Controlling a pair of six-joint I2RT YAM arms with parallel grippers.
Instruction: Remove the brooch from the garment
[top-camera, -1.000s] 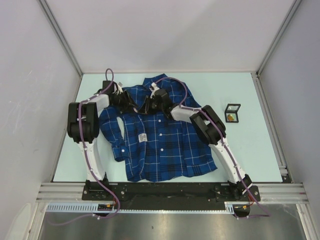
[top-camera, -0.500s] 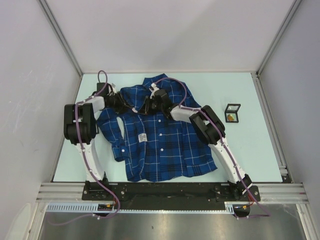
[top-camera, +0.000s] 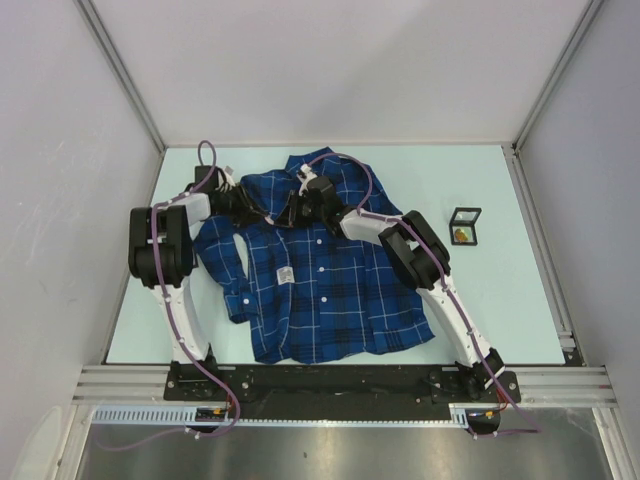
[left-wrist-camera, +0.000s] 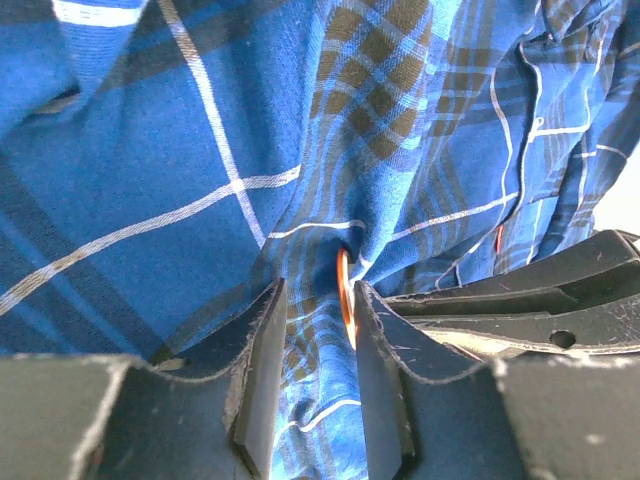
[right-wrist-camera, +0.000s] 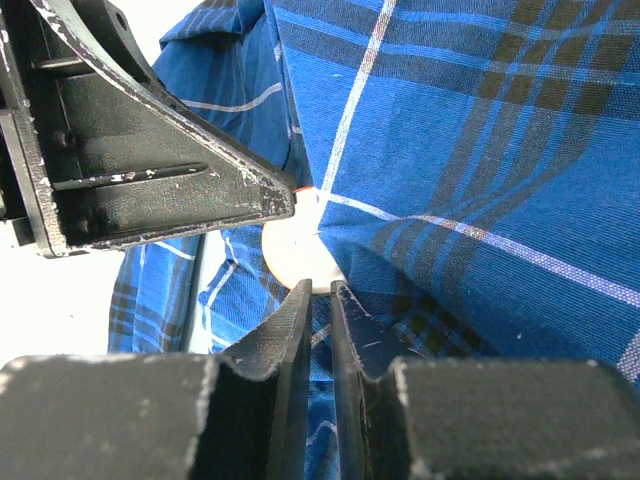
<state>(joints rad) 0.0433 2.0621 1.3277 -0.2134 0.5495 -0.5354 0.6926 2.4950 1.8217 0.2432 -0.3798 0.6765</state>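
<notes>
The garment (top-camera: 320, 280), a dark blue plaid shirt, lies spread on the table. Both grippers meet at its left chest near the collar. In the left wrist view my left gripper (left-wrist-camera: 312, 350) is still partly open over a bunched fold of the garment (left-wrist-camera: 180, 200). The brooch's orange rim (left-wrist-camera: 343, 295) stands edge-on against the inner face of the right-hand finger. In the right wrist view the brooch (right-wrist-camera: 298, 255) is a pale round disc, and my right gripper (right-wrist-camera: 318, 300) is nearly closed with its tips at the disc's lower edge. In the top view my left gripper (top-camera: 255, 210) and right gripper (top-camera: 290, 214) almost touch.
A small black-framed box (top-camera: 463, 226) with something yellow inside stands on the table right of the shirt. The right gripper's body (left-wrist-camera: 560, 300) fills the right of the left wrist view. The left gripper's body (right-wrist-camera: 130, 150) fills the upper left of the right wrist view.
The left arm's elbow has swung left and its wrist drawn back a little. Both grippers stay at the same spot on the shirt. The right arm has barely moved.
</notes>
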